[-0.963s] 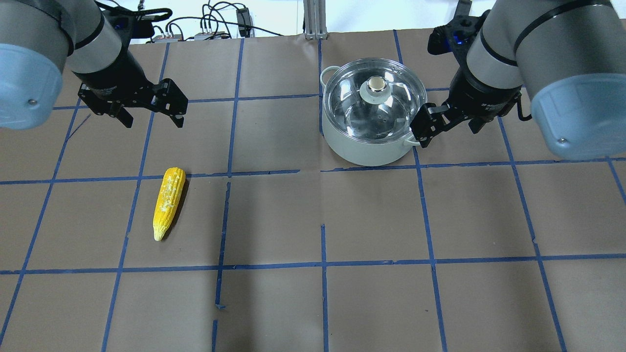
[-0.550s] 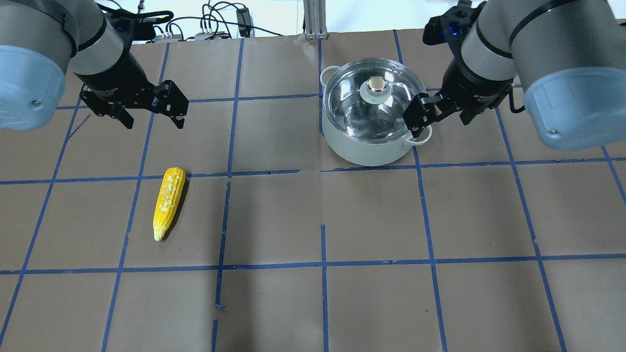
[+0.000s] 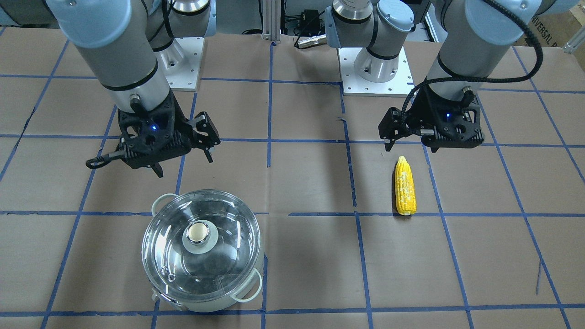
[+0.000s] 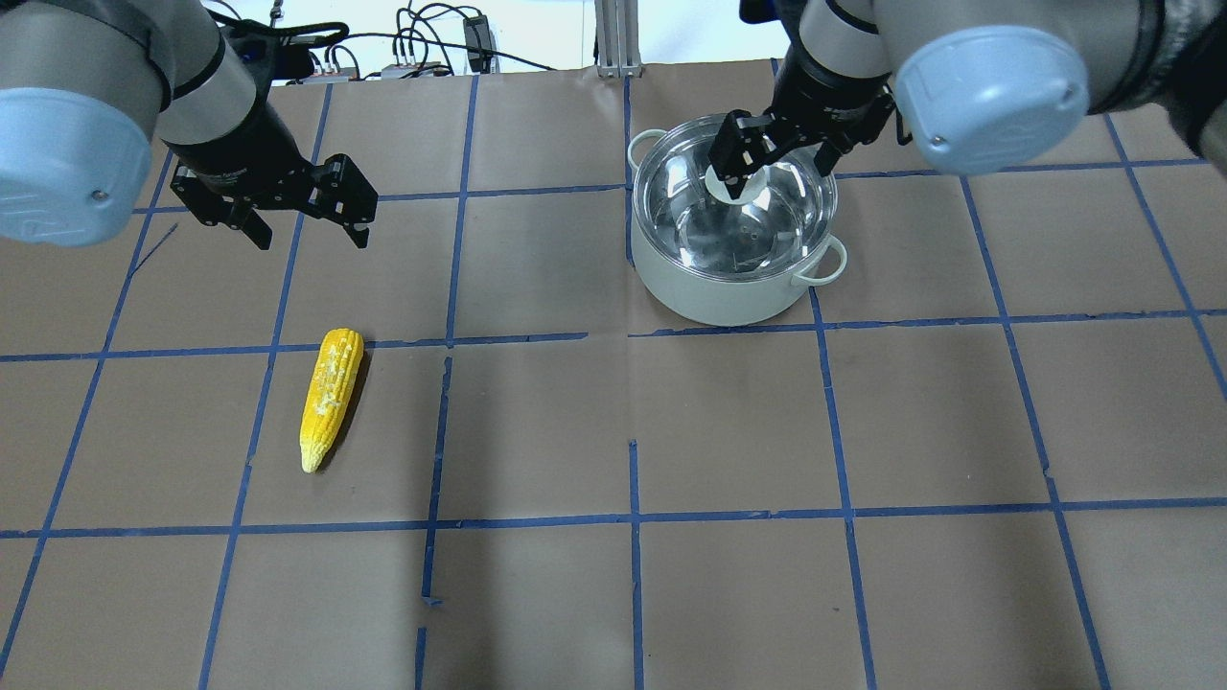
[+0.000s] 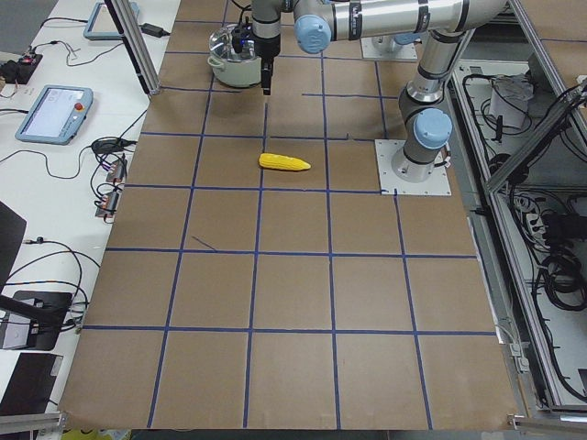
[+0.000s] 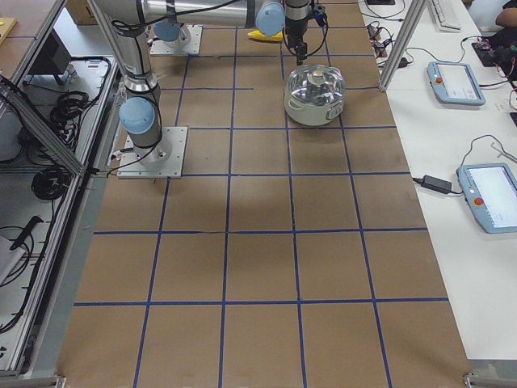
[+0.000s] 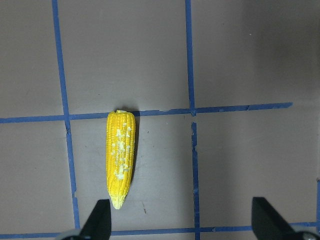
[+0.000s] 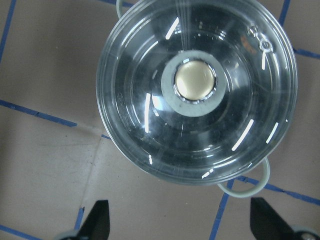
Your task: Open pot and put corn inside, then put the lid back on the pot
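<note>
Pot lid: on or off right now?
On. The glass lid sits centred on the pot, knob untouched; the right gripper hovers open above.

Brown-papered table [image 4: 729,431] with blue tape grid, bearing lidded pot [image 4: 671,278] and corn [image 4: 331,397], well apart.

the right end effector [image 4: 746,165] covers most of the lid [image 4: 734,209] knob from overhead; far side-view end effectors are too small to read.

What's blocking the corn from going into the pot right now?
The lid is seated on the pot, closing it. The corn lies on bare table with nothing else between. Right hand is open over the knob, not gripping.
</note>
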`<state>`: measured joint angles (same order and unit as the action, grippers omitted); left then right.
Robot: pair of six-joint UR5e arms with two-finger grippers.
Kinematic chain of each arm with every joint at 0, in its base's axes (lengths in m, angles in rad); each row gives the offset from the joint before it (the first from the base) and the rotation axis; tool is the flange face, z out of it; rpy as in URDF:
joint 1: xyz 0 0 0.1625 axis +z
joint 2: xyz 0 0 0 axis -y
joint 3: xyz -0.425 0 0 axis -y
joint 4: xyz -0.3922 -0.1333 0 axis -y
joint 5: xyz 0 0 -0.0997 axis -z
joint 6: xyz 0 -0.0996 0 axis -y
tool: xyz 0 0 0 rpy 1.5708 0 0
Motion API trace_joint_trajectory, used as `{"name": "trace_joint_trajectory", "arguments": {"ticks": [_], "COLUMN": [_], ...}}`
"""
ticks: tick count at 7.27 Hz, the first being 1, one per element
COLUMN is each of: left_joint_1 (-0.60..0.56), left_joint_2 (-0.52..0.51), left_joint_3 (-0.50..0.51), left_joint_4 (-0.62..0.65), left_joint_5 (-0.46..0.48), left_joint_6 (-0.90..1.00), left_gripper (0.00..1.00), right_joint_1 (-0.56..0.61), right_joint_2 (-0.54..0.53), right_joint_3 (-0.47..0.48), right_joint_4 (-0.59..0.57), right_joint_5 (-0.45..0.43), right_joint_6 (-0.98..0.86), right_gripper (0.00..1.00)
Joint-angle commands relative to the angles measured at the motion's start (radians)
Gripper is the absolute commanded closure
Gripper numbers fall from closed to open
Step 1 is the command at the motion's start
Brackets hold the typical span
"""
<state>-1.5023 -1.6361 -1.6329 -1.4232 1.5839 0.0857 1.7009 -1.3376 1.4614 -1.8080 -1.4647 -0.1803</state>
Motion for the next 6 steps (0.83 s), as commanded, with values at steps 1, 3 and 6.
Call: {"name": "trace_joint_trajectory", "arguments": {"ticks": [1, 3, 6], "left_joint_1": [-0.006, -0.001, 0.001], "left_joint_2": [-0.019, -0.019, -0.036], "left_joint_3": [0.001, 0.001, 0.004], "left_joint_4": [0.017, 0.029, 0.03], "left_joint_5": [-0.008, -0.008, -0.008], "left_joint_6": [-0.009, -0.007, 0.0], "left_gripper": [0.0, 0.0, 0.0], "right_joint_1": [0.045, 0.045, 0.033], "right_joint_2": [0.211, 0.288, 0.291], "right_joint_3": [-0.194, -0.265, -0.24], "right_joint_4": [0.001, 0.004, 0.007], "right_joint_5": [-0.014, -0.063, -0.065], "right_joint_6": [-0.001, -0.001, -0.013], "right_gripper": [0.0, 0.0, 0.0]}}
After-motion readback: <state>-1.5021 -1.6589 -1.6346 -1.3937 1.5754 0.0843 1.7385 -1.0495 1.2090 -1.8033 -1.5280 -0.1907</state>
